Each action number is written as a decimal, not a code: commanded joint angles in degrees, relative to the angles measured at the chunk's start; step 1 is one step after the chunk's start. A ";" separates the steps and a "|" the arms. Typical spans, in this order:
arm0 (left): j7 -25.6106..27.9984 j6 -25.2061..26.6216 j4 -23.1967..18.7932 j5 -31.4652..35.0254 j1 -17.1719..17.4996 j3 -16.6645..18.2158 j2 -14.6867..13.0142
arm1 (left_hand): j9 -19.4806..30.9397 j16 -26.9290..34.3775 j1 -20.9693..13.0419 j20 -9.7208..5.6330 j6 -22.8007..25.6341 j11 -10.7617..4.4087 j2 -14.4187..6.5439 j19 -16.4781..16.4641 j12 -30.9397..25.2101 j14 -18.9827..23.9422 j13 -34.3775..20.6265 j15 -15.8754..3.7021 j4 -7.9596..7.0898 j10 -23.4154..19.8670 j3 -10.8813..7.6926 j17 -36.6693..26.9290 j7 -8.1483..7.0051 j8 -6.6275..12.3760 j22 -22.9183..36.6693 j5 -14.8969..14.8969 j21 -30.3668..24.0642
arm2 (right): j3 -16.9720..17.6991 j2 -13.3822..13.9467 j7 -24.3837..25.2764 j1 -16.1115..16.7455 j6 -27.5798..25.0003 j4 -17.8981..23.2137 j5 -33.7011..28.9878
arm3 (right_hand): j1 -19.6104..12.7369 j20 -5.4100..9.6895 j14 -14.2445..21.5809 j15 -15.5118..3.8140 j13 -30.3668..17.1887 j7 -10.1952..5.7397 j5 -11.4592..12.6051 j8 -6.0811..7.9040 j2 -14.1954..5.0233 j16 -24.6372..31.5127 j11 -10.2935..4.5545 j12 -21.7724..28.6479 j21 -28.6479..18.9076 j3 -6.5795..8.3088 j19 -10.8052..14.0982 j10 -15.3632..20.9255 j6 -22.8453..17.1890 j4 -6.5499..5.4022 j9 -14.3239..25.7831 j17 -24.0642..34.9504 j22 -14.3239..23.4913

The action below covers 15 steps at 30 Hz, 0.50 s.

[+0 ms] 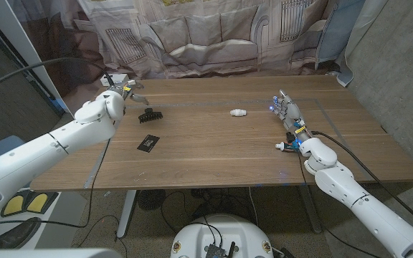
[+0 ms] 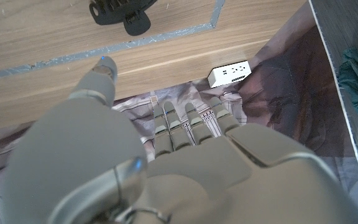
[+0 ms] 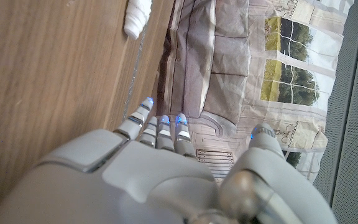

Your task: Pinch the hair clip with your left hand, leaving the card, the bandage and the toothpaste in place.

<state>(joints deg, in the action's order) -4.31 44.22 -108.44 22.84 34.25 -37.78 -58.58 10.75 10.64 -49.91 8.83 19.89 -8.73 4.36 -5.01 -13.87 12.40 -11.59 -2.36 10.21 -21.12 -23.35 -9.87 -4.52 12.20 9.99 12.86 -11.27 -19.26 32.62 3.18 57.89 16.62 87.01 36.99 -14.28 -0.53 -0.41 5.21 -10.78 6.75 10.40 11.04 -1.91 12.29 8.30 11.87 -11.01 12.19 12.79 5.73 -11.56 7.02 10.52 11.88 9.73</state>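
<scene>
Fingers of the left hand (image 1: 115, 100) are spread with nothing between them, hovering just beside the black toothed plastic hair clip (image 1: 149, 114), on the side toward the counter's far left corner. In the left wrist view the same hand (image 2: 166, 162) shows its fingertips (image 2: 106, 67) short of the hair clip (image 2: 122, 12), not touching it. The hair clip lies on the wooden counter (image 1: 214, 143), apart from everything else.

Judging by its look, the hair clip should be light, stiff and a little slick, with a spring that may open if squeezed at the handles; a pinch across the toothed body seems safer, and a nudge could easily slide it.

Taking the hair clip as landmark: the flat black rectangular card (image 1: 148, 143) lies near it, toward the counter's near edge; the small white rolled bandage (image 1: 239, 112) sits well apart, toward the robot's right; the small white toothpaste tube (image 1: 285, 146) lies farther still, just beside the right wrist. The right hand (image 1: 285, 111) stands with fingers extended and apart, holding nothing.

The head view gives the whole layout. The left wrist view adds a white power strip (image 2: 230, 73) beyond the counter's edge. The right wrist view shows the right hand (image 3: 160, 174) and the bandage (image 3: 137, 17) ahead of its fingertips.
</scene>
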 commanded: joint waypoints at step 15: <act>-13.74 -0.62 5.60 10.33 -7.76 -7.27 1.71 | 0.20 -0.29 -3.95 -0.03 3.95 -1.75 -0.58 3.22 -0.86 -1.57 -0.30 -1.75 -0.57 -4.08 -0.64 0.05 -1.38 0.86 0.15 -1.02 1.08 | 0.45 0.51 3.19 2.51 -0.66 3.79 -0.92 | -0.42 -0.52 0.21 0.41 -0.22 -0.01 0.00 0.06 -0.04 -0.12 0.18 -0.24 0.05 -0.14 -0.28 0.26 -0.46 0.41 0.09 0.05 0.13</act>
<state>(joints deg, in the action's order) -12.89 45.00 -105.95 29.24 29.53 -42.16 -58.02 10.82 10.64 -53.09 8.28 23.25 -10.25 3.76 -2.86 -14.64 11.50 -11.71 -2.13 9.73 -24.69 -23.82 -9.87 -5.84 13.08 9.99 11.97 -10.52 -19.12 32.74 4.97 59.40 16.58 89.07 36.56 -14.28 -0.84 -0.41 5.21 -10.78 6.75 10.40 11.04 -1.91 12.29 8.29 11.65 -11.01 11.98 12.48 5.73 -11.56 7.23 10.52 11.88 9.73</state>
